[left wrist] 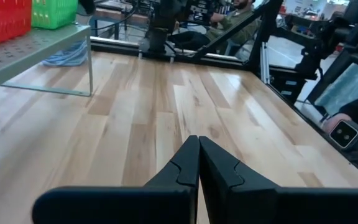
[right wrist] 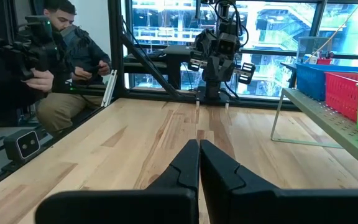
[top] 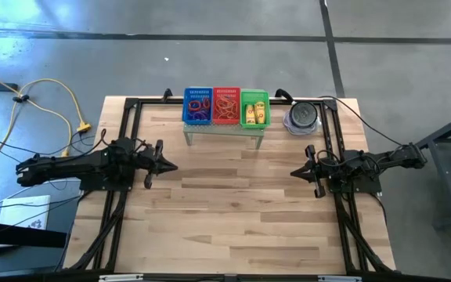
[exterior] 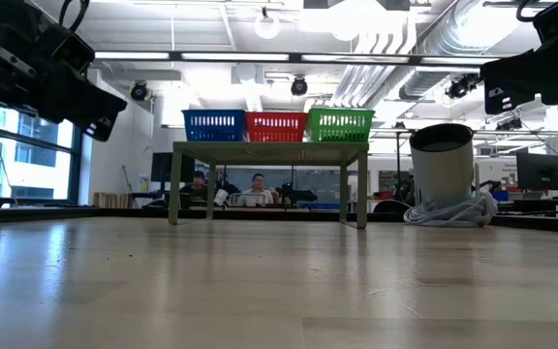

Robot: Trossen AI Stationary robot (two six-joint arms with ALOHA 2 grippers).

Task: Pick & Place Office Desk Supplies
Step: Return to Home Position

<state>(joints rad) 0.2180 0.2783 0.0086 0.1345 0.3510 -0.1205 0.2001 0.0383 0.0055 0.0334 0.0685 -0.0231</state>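
The supplies lie in three mesh baskets on a pale green perforated stand (top: 224, 131) at the table's far edge. Purple and blue loops fill the blue basket (top: 197, 106), red and orange loops the red basket (top: 226, 106), and yellow items (top: 253, 110) sit in the green basket (top: 254, 108). My left gripper (top: 173, 165) hovers shut over the table's left side, pointing right. My right gripper (top: 294, 172) hovers shut over the right side, pointing left. Both are empty, with fingertips together in the wrist views (left wrist: 198, 140) (right wrist: 199, 144).
A round grey container (top: 302, 116) with white cord around its base stands right of the stand. A black frame (top: 131, 106) borders the table. Bare wood (top: 233, 196) lies between the two grippers. A seated person (right wrist: 61, 56) shows beyond the table's near side in the right wrist view.
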